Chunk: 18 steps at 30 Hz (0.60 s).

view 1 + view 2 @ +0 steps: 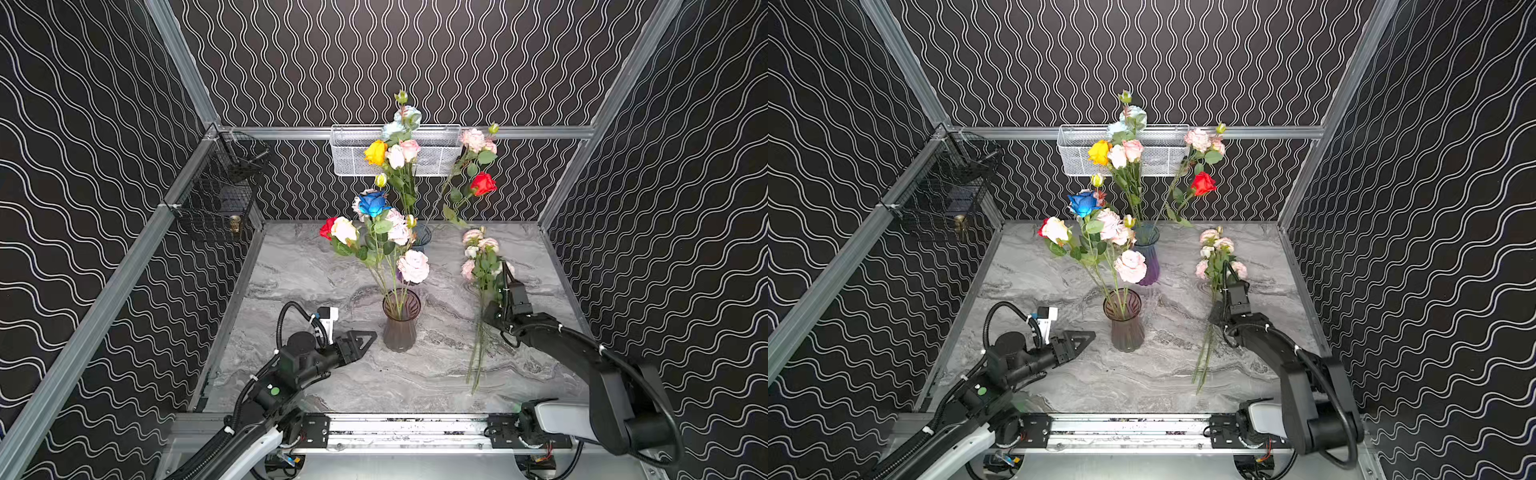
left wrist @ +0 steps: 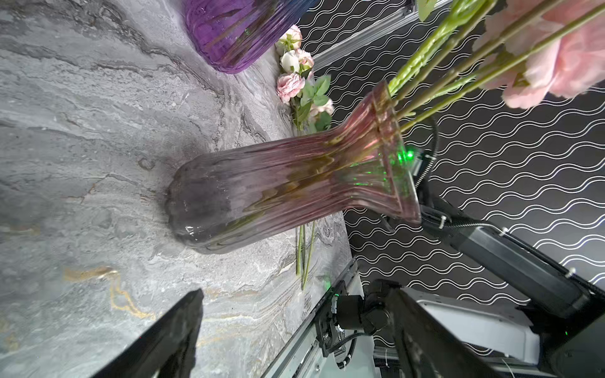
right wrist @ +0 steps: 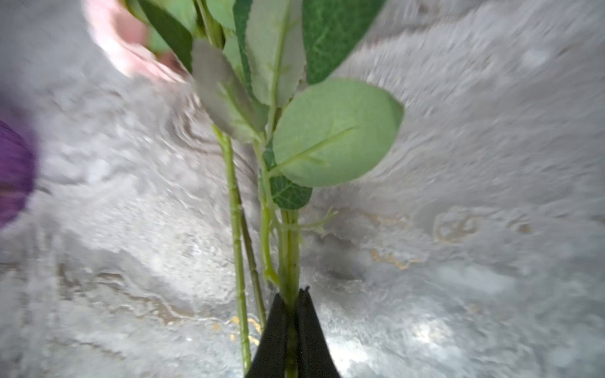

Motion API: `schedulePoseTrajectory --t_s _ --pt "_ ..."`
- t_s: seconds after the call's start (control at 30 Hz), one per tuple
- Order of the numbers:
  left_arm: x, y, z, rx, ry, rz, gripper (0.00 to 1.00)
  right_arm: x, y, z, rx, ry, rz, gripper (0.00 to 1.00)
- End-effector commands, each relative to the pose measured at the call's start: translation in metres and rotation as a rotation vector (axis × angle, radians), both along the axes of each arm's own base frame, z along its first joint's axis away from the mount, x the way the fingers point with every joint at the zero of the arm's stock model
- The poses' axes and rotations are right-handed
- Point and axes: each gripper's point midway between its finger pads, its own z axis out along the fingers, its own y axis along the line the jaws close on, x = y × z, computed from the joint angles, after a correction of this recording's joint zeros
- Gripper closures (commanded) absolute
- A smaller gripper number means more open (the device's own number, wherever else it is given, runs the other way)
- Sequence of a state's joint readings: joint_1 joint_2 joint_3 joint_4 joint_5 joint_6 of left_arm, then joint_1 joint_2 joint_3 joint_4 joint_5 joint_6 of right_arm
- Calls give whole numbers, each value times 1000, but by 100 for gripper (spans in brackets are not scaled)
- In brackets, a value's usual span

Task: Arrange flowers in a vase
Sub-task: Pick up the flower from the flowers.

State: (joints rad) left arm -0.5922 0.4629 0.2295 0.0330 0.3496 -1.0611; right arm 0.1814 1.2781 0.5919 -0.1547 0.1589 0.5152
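Step in hand, as I read it: picking up the next stem for the smoky pink vase point(image 1: 401, 322).

Right pincer point(image 3: 290, 296): clamped narrow on one green stem of the pink spray point(image 1: 482, 266), below the leaves. Two thinner stems run just beside the held one, outside the jaws. Cannot tell whether they belong to it.

The spray is to the right of the vase and well apart from it, over the counter point(image 1: 311, 270). Its blooms point away from the robot and its cut ends toward it.

Left pincer point(image 1: 365, 336): wide and empty, just left of the vase level with its upper half, not touching.

The vase already holds several blooms, most leaning left and back.

Doing it well:
- Raise slowly until the cut end hangs free, and watch that the leaves don't drag the loose stems along.
- Bring the end in over the vase's right rim, which looks less crowded.
- The vase looks light and top-heavy, so the left pincer should probably steady its body before the stem goes down.
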Motion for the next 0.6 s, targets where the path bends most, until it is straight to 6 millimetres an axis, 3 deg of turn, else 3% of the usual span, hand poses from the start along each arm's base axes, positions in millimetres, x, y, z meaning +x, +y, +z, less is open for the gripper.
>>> schedulePoseTrajectory --t_s 0.0,0.2,0.33,0.57 --pt "1 2 6 20 -33 2 8 3 -9 22 -39 -36 -29 100" --pt "1 3 10 35 -49 4 8 9 -12 65 -89 -102 -14 100" --pt "2 4 11 37 -58 10 8 9 2 101 -113 -185 33 100" --pt "2 4 11 45 -56 9 7 6 15 131 -156 -234 52 100"
